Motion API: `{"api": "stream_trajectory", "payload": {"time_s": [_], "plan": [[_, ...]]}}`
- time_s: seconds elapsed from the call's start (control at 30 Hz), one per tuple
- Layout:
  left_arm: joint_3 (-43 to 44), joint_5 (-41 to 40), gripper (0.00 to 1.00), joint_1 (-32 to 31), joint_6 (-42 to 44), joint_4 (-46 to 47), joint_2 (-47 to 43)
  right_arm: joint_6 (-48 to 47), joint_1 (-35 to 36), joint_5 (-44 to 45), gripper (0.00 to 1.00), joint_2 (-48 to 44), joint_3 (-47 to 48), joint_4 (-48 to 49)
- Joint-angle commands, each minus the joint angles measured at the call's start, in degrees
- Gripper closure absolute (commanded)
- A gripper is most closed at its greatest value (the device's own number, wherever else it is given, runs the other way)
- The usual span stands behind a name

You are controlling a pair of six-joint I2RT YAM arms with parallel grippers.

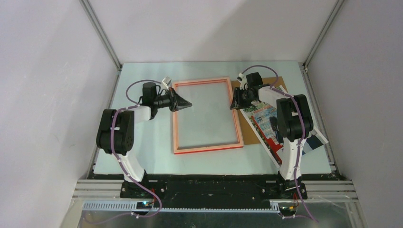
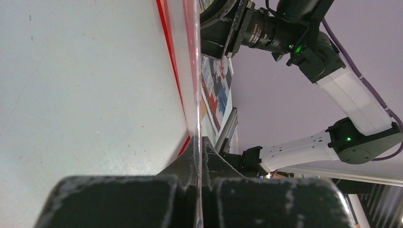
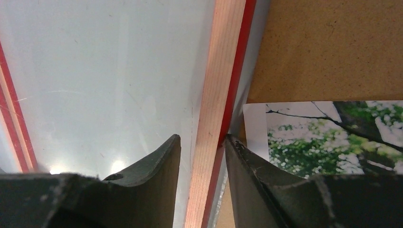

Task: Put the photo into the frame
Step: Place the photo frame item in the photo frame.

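The frame (image 1: pixel 207 147) lies flat in the middle of the table, pale orange-pink back up, with a clear pane inside it. My left gripper (image 1: pixel 186 103) reaches over the frame's left rail and is shut on a thin clear sheet (image 2: pixel 196 95), seen edge-on beside the red edge (image 2: pixel 173 61). My right gripper (image 1: pixel 234 102) is open astride the right rail (image 3: pixel 214 71). Its right fingertip (image 3: pixel 233 142) touches the red edge, and a gap remains at the left fingertip. The photo (image 1: pixel 266 118) lies picture side up to the right, partly under the right arm; its tree corner (image 3: pixel 328 137) shows.
A brown backing board (image 1: pixel 268 81) lies under the photo at the right, close against the frame's right rail (image 3: pixel 323 47). Metal rails border the table on both sides. The enclosure walls stand just beyond them.
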Motion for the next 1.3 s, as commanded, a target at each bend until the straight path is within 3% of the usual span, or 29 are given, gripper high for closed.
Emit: {"api": "stream_trajectory", "payload": {"time_s": [0.0,0.37,0.73,0.87,1.0,1.27], "plan": [[-0.74,1.62,1.0,0.06,-2.3,3.07,-0.42,-0.73,-0.05,1.25,0.56,0.35,1.74,-0.06],[-1.12,3.24,0.94,0.03,-5.81,3.57,0.77,-0.84,0.0,1.42,0.55,0.52,1.99,-0.37],[-1.58,3.55,0.73,0.0,-7.14,3.64,0.85,-0.52,-0.03,0.55,0.53,0.46,2.01,-0.45],[-1.59,3.67,0.81,0.02,-7.27,3.69,0.85,-0.24,-0.01,-0.04,0.5,0.28,2.0,-0.37],[-1.4,4.06,0.99,0.02,-7.5,3.71,1.17,0.08,-0.27,-1.03,0.43,0.05,1.97,-0.33],[-1.67,4.01,1.0,0.06,-8.58,4.49,0.83,0.61,-1.02,-2.95,0.39,-0.35,1.74,-0.07]]}}
